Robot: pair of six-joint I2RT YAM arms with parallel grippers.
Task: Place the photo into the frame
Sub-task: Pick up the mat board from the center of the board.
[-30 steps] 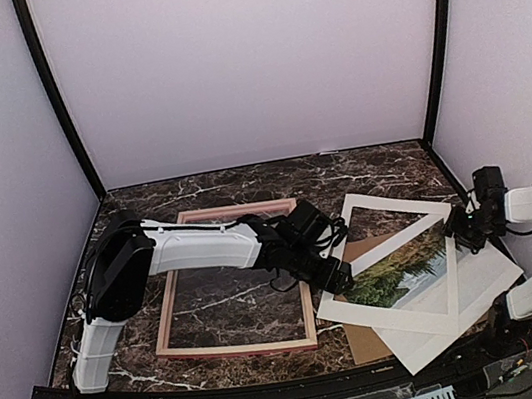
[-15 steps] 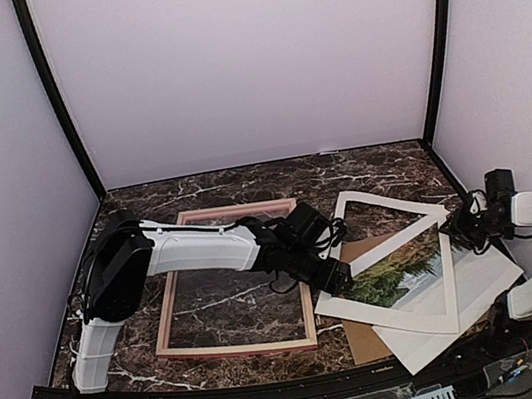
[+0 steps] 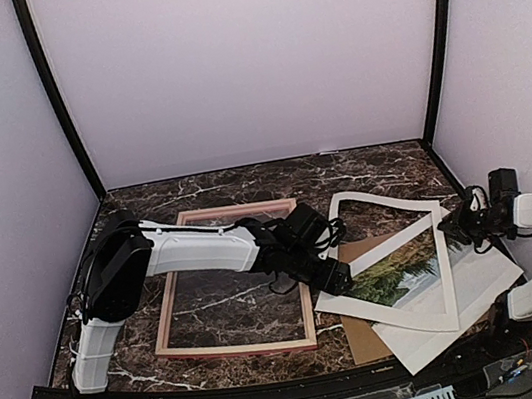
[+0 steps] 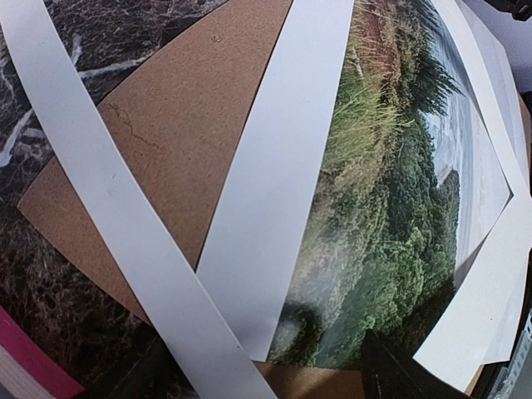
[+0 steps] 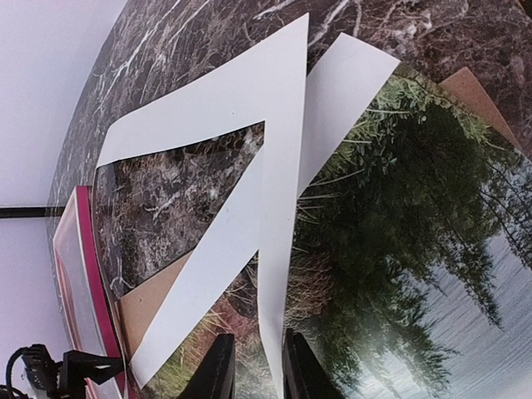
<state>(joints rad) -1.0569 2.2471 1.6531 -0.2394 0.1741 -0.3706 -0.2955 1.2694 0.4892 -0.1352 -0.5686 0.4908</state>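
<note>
One landscape photo lies outside the frame, right of it on the marble table. It rests partly on a brown backing board and partly on a larger white sheet. A white mat board with a rectangular window lies skewed over the photo, so the green trees and pale water show through the window. In the left wrist view, the photo shows a broad white margin along one side. A narrower rail of the mat board crosses that margin and the backing board.

The frame lies flat, left of centre, with marble showing through its opening. Its right rail is just beside the near-left corner of the mat board.

The left gripper reaches across the frame's right rail and hovers over that corner of the stack. From its own camera the left gripper has its fingers spread wide, with nothing between them.

The right gripper sits at the mat board's right corner, which looks slightly raised there. In the right wrist view the right gripper has its fingers close together, with a rail of the mat board running between them. Beyond it are the photo and the frame.
</note>
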